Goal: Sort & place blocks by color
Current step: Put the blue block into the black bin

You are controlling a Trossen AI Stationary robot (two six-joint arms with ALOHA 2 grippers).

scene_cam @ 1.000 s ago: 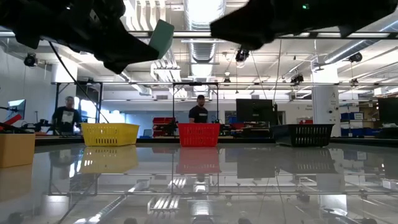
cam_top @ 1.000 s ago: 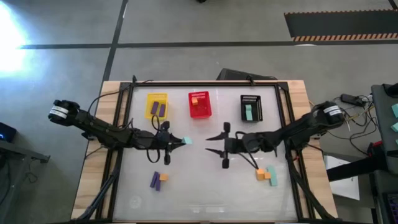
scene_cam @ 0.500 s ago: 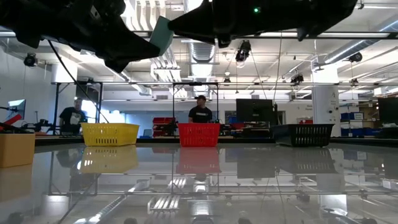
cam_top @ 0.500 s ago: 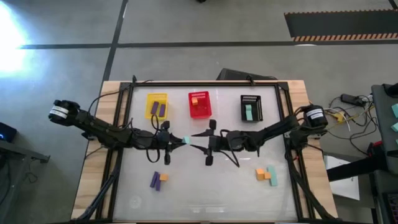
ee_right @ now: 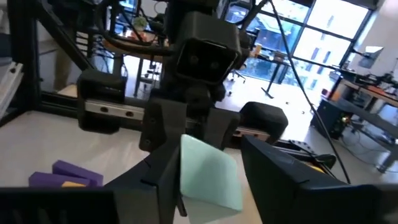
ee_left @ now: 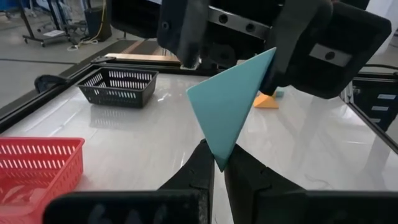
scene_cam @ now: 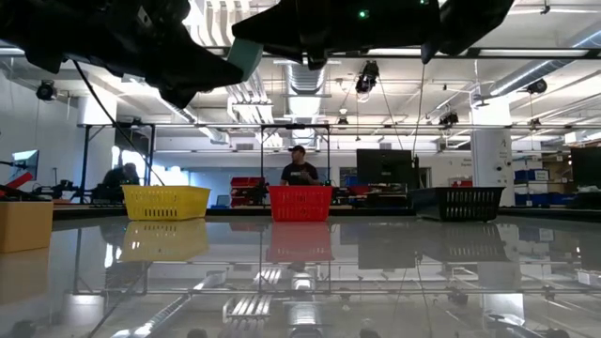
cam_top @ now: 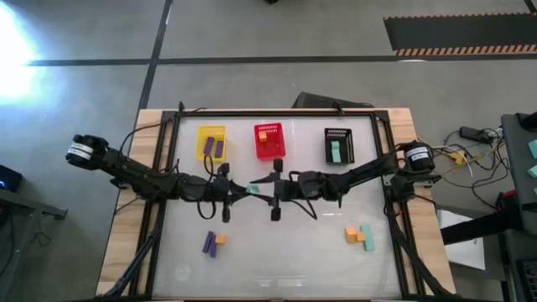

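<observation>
My left gripper (cam_top: 242,191) is shut on a teal block (cam_top: 252,190), held in the air over the table's middle. The block also shows in the left wrist view (ee_left: 231,106) and the low view (scene_cam: 246,56). My right gripper (cam_top: 268,197) is open. Its two fingers stand on either side of the same teal block (ee_right: 208,169); I cannot tell whether one touches it. On the table lie two purple blocks (cam_top: 208,242) with an orange one (cam_top: 221,239), and an orange block (cam_top: 351,236) beside a teal one (cam_top: 366,236). My left gripper pinches the teal block between its two fingers (ee_left: 199,168) at one corner of the block (ee_left: 220,157). The fingers come level from the table's left. The block sticks out past the fingertips, tilted on edge and lifted clear of the table.
Along the far side stand a yellow basket (cam_top: 201,132) holding purple blocks, a red basket (cam_top: 258,153) holding an orange block, and a black basket (cam_top: 329,153) holding a teal block. The two arms meet nose to nose at mid-table. People show in the room beyond.
My right gripper has travelled toward the table's left, staying open, until its fingers flank the teal block in my left gripper. The block has stayed in place.
</observation>
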